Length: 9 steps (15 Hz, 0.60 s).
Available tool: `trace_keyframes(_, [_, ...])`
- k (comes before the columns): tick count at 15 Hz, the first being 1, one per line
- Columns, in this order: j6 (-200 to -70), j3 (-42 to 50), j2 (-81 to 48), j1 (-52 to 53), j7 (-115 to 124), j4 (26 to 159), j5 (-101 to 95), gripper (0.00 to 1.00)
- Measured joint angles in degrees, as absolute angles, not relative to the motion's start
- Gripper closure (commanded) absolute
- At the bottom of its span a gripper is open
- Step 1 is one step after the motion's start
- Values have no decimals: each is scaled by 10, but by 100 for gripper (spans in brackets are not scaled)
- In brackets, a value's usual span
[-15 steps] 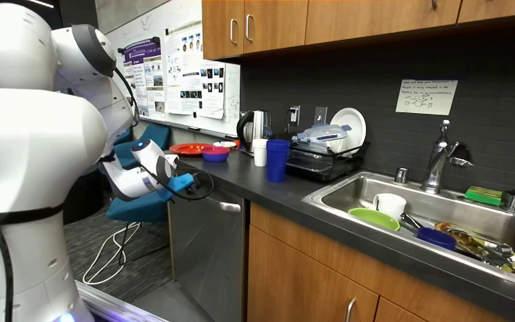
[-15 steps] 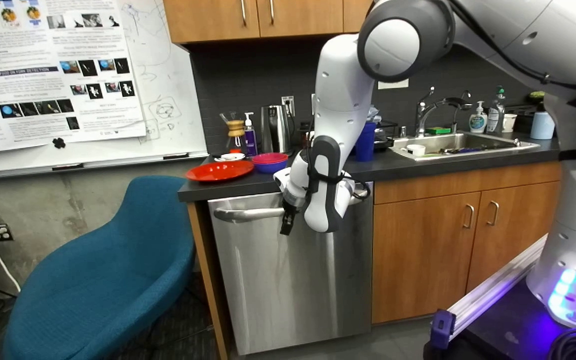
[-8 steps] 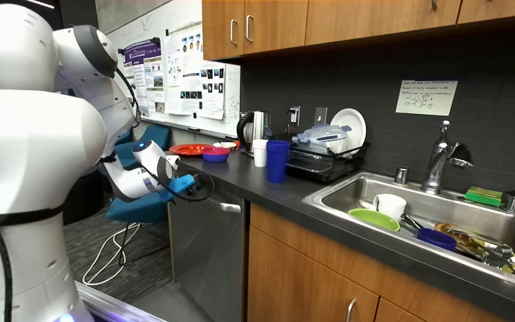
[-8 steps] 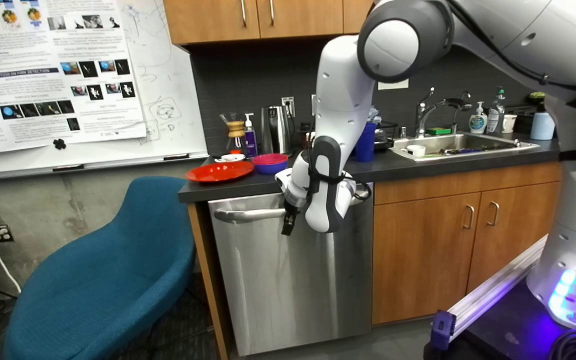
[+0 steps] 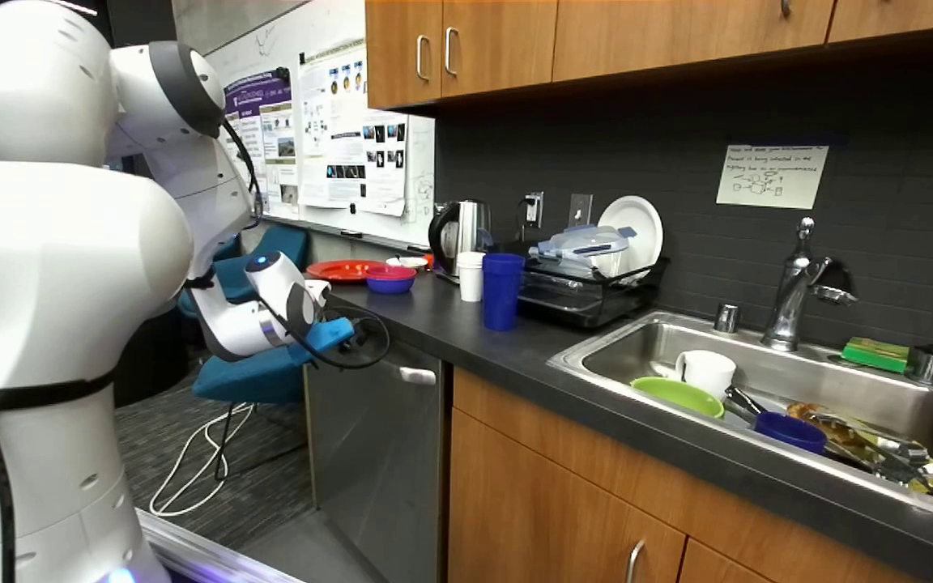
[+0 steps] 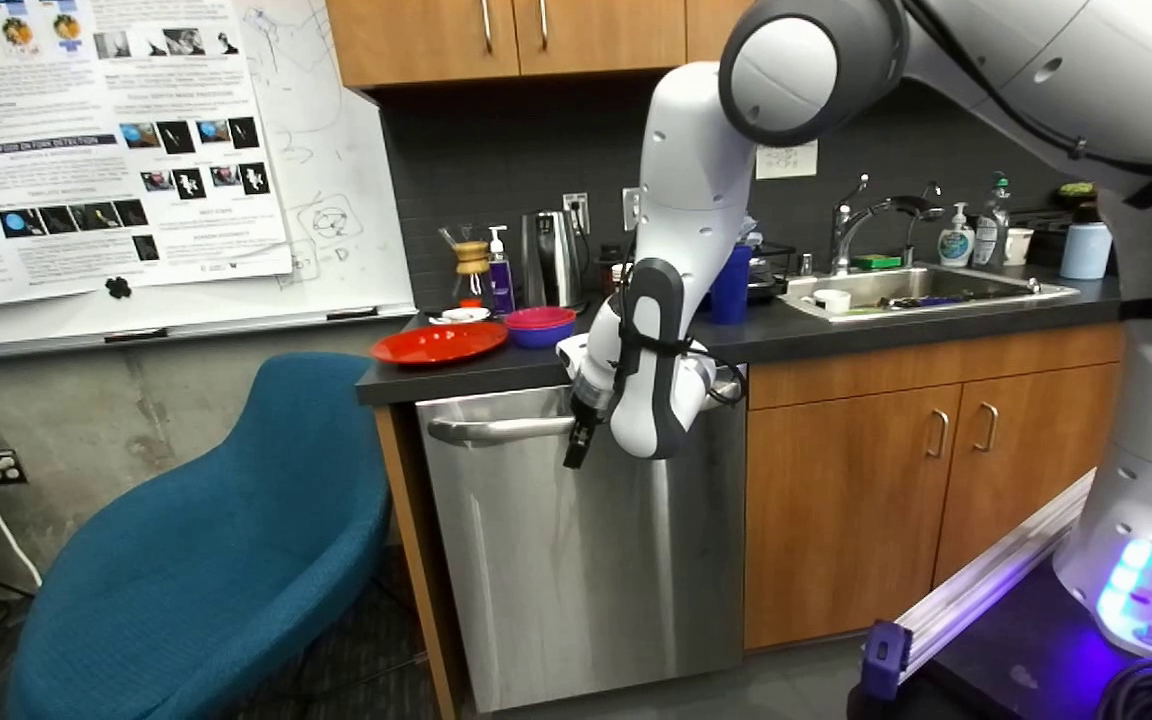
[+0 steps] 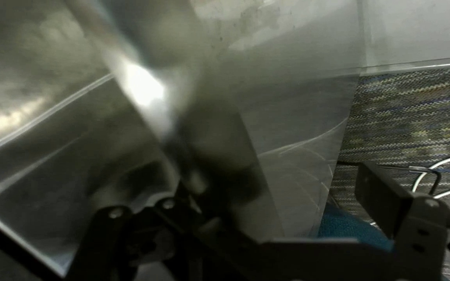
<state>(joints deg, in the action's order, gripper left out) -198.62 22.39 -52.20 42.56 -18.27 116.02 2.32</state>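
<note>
My black gripper (image 6: 577, 456) points downward in front of the stainless dishwasher door (image 6: 586, 560). Beside it, the door's bar handle (image 6: 496, 430) runs leftward at about the same height. In the wrist view the gripper (image 7: 279, 191) stands open; its right finger (image 7: 381, 195) shows against the carpet, while the left one is lost in dark shadow. Nothing held can be seen between them. A blurred shiny bar (image 7: 143, 88), probably the handle, crosses close to the camera on the left; whether a finger touches it I cannot tell. The exterior view from the arm's base hides the fingertips.
On the counter (image 6: 496, 380) above are a red plate (image 6: 439, 343), bowls (image 6: 540, 330) and a blue cup (image 5: 503, 291). A teal chair (image 6: 236, 520) stands left of the dishwasher. The sink (image 5: 596, 348) holds dishes. A cable (image 5: 377, 348) loops off the wrist.
The upper arm links and elbow have shifted slightly, rightward in both exterior views. The wrist tilts a little differently, and the gripper's tip has hardly moved. The dishwasher door looks unchanged.
</note>
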Motion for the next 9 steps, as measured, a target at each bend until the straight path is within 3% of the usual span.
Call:
trace_keyframes(6, [-1986,223,-521,426,-185,1160,23,0])
trace_keyframes(9, [-1982,263,-535,473,-187,1161,27,0])
